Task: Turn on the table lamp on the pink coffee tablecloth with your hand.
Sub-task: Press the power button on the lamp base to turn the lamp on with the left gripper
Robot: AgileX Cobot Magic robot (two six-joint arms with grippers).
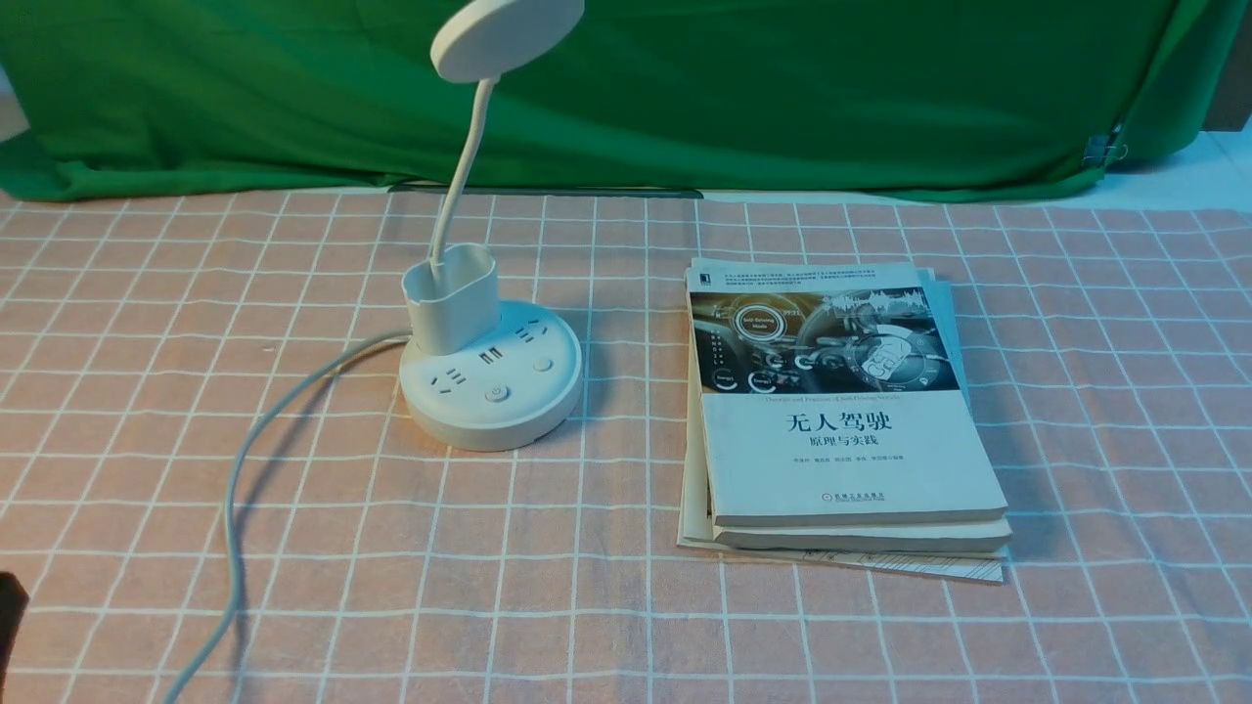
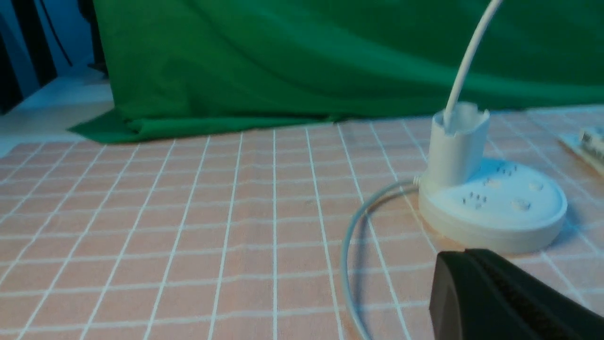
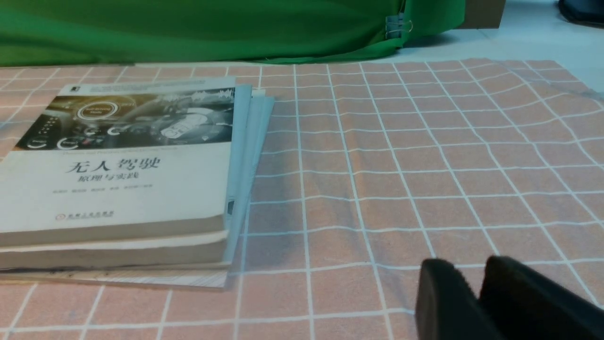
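pink coffee tablecloth (image 1: 880, 626): covers the whole work surface, white grid, lying flat.
green backdrop (image 1: 782, 88): bunched along the cloth's 12 o'clock edge.
books (image 1: 841, 460): stack at 3 o'clock of centre. The top cover has a Chinese title, and the lower ones are fanned out slightly on the 3 o'clock side.

table lamp (image 1: 469, 323): upright on the cloth at 10 o'clock of centre and 9 o'clock of the books, with a clear gap between. The round base (image 1: 509, 416) sits flat. The oval cup (image 1: 452, 298) is on the base's 11 o'clock part. The neck (image 1: 460, 166) rises out of the cup leaning toward 1 o'clock. The disc head (image 1: 507, 34) is on top, clipped by the frame edge.
cord (image 1: 235, 489): grey, leaves the base at 9 o'clock, curves to 7 o'clock and runs off frame.

left gripper (image 2: 465, 259): the front view shows only a dark sliver at the frame's 8 o'clock edge. The lamp is at roughly 2 o'clock from it, no contact. In the wrist view the base is near and ahead of the tip, with a strip of cloth between, and the cord loops past beside the tip. The fingers look pressed together, just a seam showing.

right gripper (image 3: 473, 278): out of the front view. Two fingers stand slightly apart with nothing between them, low over bare cloth. The books are ahead of it, apart.

buttons (image 1: 497, 394): two round ones on the base top, at 6 and 3 o'clock, with sockets around them.
binder clip (image 1: 1103, 149): on the backdrop at 2 o'clock.
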